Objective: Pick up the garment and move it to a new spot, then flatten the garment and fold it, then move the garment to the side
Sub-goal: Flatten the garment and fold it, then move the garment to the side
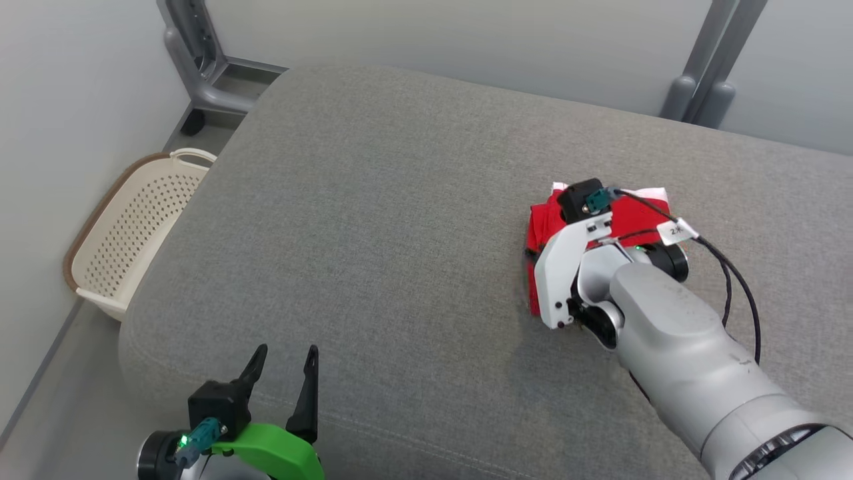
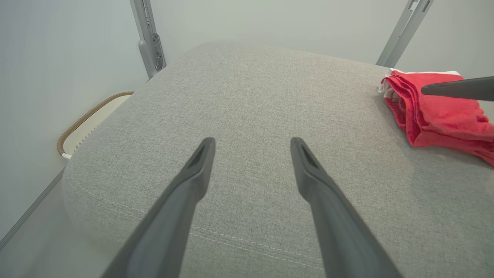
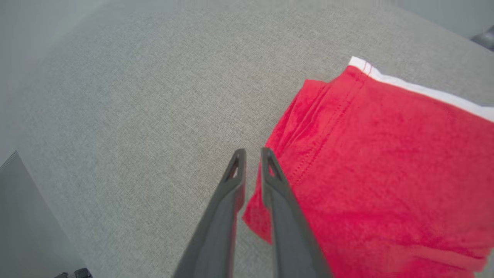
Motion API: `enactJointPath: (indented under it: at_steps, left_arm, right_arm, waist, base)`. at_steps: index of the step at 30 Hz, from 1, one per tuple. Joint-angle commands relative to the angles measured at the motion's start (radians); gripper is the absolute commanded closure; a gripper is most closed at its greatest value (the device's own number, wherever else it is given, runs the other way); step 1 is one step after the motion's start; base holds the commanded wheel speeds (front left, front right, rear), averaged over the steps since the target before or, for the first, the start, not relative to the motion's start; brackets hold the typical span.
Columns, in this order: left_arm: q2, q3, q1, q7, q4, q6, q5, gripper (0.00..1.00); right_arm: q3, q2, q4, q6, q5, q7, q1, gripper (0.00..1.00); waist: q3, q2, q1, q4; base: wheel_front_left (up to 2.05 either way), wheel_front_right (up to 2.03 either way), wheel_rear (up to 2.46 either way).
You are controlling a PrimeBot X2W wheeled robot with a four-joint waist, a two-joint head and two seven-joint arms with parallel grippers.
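A wide grey fabric cushion (image 1: 400, 220) with a stitched near edge takes up most of the scene, set in a room with plain pale walls and a grey floor. Grey metal frame uprights (image 1: 706, 73) stand behind its far right corner, and another grey frame piece stands at the far left. There is one garment (image 1: 541, 230), one basket and two grippers. The garment is red with a white band along its far edge. It lies folded in several layers on the right part of the cushion, well away from the near edge. The right arm's white and silver wrist, trailing a black cable with a white tag, reaches over it and hides its middle from above. The right gripper (image 3: 252, 151) has its two dark fingers drawn together over the garment's left edge; no cloth is pinched between them. The left gripper (image 1: 286, 350) hovers at the near left with its fingers spread wide apart and nothing between them. One cream perforated basket (image 1: 133, 227) with a brown rim sits on the floor just left of the cushion.
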Motion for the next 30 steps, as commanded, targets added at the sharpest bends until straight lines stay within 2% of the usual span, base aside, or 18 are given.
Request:
enactJointPath:
  at_steps: [1,7,14,18,23,30]
  left_arm:
    - [0.007,0.003,0.012,-0.004,-0.004,0.005,-0.005,0.00]
    - [0.016,0.006,0.020,-0.002,-0.014,0.013,-0.010,0.00]
    - [0.022,0.006,0.019,0.000,-0.031,0.020,-0.010,0.00]
    - [0.016,0.002,-0.003,0.000,-0.034,0.016,-0.005,0.00]
    - [0.009,-0.006,-0.023,-0.003,-0.029,0.008,0.000,0.00]
    - [0.003,-0.010,-0.046,-0.010,-0.017,0.002,0.005,0.00]
  right_arm:
    - [-0.007,-0.005,0.012,-0.002,0.008,0.005,-0.018,0.00]
    - [-0.093,-0.015,0.123,-0.002,-0.019,-0.008,-0.106,0.00]
    - [-0.256,-0.080,0.210,-0.002,-0.035,-0.013,-0.140,0.00]
    - [-0.324,-0.109,0.215,-0.001,-0.070,-0.008,-0.108,0.00]
    - [-0.424,-0.112,0.214,-0.001,-0.113,0.008,-0.073,0.00]
    - [-0.540,-0.079,0.214,-0.001,-0.194,-0.003,-0.051,0.00]
  waist:
    - [-0.012,0.0000,0.0000,-0.022]
    - [-0.040,0.0000,0.0000,-0.079]
    - [-0.021,0.0000,0.0000,-0.129]
    - [0.009,0.0000,0.0000,-0.129]
    - [0.051,0.0000,0.0000,-0.114]
    - [0.092,0.0000,0.0000,-0.092]
  base:
    - [0.00,0.00,0.00]
    - [0.00,0.00,0.00]
    - [0.00,0.00,0.00]
    - [0.00,0.00,0.00]
    - [0.00,0.00,0.00]
    - [0.00,0.00,0.00]
